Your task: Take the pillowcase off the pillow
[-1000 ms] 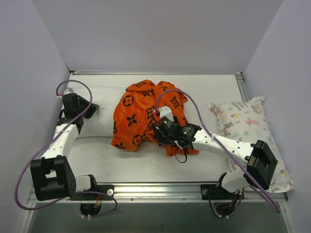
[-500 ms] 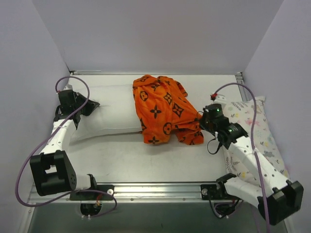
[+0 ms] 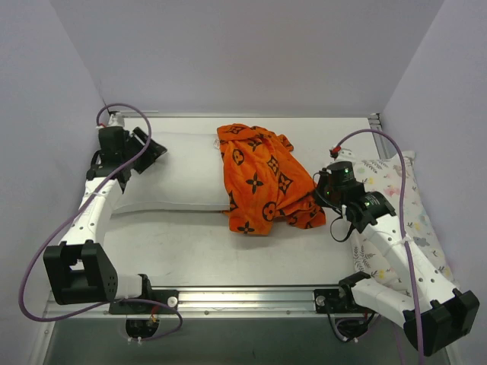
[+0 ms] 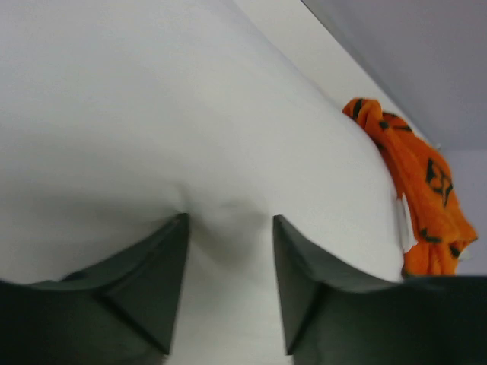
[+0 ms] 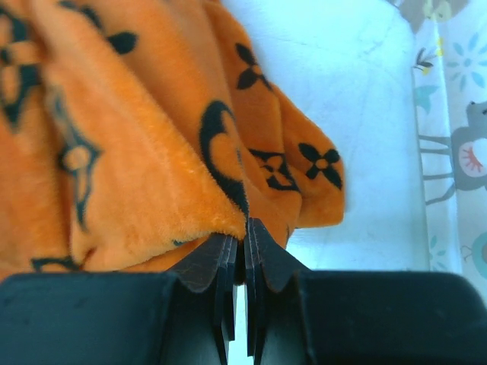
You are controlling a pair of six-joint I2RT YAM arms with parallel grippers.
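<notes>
The plain white pillow (image 3: 179, 171) lies across the left half of the table, its right end still under the orange pillowcase (image 3: 262, 179). My left gripper (image 3: 150, 150) sits at the pillow's left end. In the left wrist view the left gripper (image 4: 230, 228) is open, its tips lifting off the pillow (image 4: 190, 114), which puckers between them; the pillowcase (image 4: 415, 175) shows far off. My right gripper (image 3: 319, 196) is at the pillowcase's right edge. The right wrist view shows the right gripper (image 5: 245, 228) shut on a fold of the pillowcase (image 5: 114, 152).
A white pillow printed with pastel animals (image 3: 392, 201) lies along the right side under my right arm, and shows again as the printed pillow (image 5: 456, 114) in the right wrist view. Grey walls (image 3: 243, 53) close in the back and both sides. A metal rail (image 3: 243, 300) runs along the near edge.
My right gripper closed on the pillowcase and dragged it right, baring more of the pillow. My left gripper, shut on the pillow's left end before, has now opened.
</notes>
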